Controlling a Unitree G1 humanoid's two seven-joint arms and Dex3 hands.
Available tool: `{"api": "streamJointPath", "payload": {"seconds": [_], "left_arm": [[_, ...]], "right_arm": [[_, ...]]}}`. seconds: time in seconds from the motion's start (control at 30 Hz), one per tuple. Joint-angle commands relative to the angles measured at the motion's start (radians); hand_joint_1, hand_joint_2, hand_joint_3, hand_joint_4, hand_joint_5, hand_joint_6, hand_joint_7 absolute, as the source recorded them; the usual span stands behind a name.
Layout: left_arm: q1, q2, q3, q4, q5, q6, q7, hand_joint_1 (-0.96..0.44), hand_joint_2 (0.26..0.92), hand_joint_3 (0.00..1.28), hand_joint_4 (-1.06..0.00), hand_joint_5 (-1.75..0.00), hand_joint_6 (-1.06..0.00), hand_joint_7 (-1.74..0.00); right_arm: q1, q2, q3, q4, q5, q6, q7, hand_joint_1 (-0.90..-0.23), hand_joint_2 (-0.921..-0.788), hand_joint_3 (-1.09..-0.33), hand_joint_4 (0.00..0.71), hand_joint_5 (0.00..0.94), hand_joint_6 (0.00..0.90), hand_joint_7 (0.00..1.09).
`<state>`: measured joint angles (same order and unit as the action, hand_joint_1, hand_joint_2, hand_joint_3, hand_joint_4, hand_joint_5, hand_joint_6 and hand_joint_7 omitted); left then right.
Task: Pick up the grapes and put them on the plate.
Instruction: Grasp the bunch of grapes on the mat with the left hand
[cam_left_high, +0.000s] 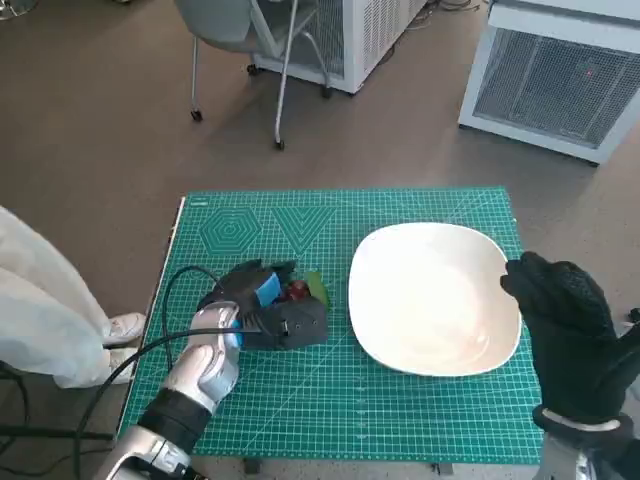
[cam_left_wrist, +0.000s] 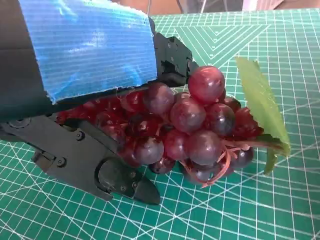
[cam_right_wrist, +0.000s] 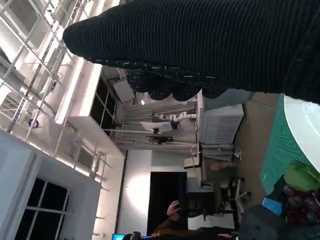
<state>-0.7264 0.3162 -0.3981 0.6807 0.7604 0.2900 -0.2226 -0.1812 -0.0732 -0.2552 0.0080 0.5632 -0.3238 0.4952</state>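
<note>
The left hand (cam_left_high: 262, 308) lay over the grapes (cam_left_wrist: 192, 130) near the mat's (cam_left_high: 300, 420) left edge, fingers closing around the bunch — whether firmly, I could not tell. Best to grip fully before lifting toward the plate (cam_left_high: 435, 297). The right hand (cam_left_high: 563, 320) held nothing — its finger spread unclear.

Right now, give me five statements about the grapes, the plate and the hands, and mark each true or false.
1. The grapes lie on the plate. False: they lie on the mat, left of it.
2. The left hand is at the grapes. True.
3. The plate holds nothing. True.
4. The right hand holds the grapes. False: it holds nothing.
5. The grapes are green. False: dark red, with a green leaf.
</note>
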Motion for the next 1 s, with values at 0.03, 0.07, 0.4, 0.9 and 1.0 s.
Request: {"api": "streamJointPath", "payload": {"seconds": [0.03,0.07,0.4,0.9,1.0], "left_arm": [[-0.014,-0.001,-0.001,0.029,-0.016,-0.02,0.056,-0.03,0.804,0.02,-0.32,-0.05,-0.43,-0.05],[-0.016,-0.003,-0.003,0.043,-0.016,-0.027,0.073,0.01,0.816,0.02,-0.38,-0.09,-0.47,-0.05],[-0.026,0.006,-0.036,0.128,-0.013,-0.114,0.182,0.01,0.754,0.47,-0.5,-1.35,-0.54,-1.25],[-0.019,0.028,-0.025,0.1,-0.056,-0.169,0.171,0.0,0.72,0.6,-0.44,-1.51,-0.5,-1.39],[-0.02,0.031,-0.025,0.098,-0.06,-0.171,0.171,0.0,0.724,0.6,-0.45,-1.48,-0.48,-1.42]], "right_arm": [[0.013,0.004,0.001,0.011,-0.009,0.008,-0.012,-0.343,-0.921,-0.563,0.48,0.58,0.255,0.9],[0.012,0.004,0.002,0.012,-0.009,0.008,-0.012,-0.343,-0.921,-0.563,0.48,0.58,0.255,0.9],[0.007,0.004,-0.003,0.025,-0.001,0.006,-0.003,-0.342,-0.921,-0.563,0.48,0.581,0.254,0.9],[-0.007,0.005,-0.009,0.057,0.005,-0.011,0.009,-0.342,-0.921,-0.56,0.486,0.583,0.257,0.9],[-0.009,0.006,-0.007,0.059,0.002,-0.014,0.007,-0.341,-0.921,-0.56,0.487,0.583,0.259,0.9]]}}
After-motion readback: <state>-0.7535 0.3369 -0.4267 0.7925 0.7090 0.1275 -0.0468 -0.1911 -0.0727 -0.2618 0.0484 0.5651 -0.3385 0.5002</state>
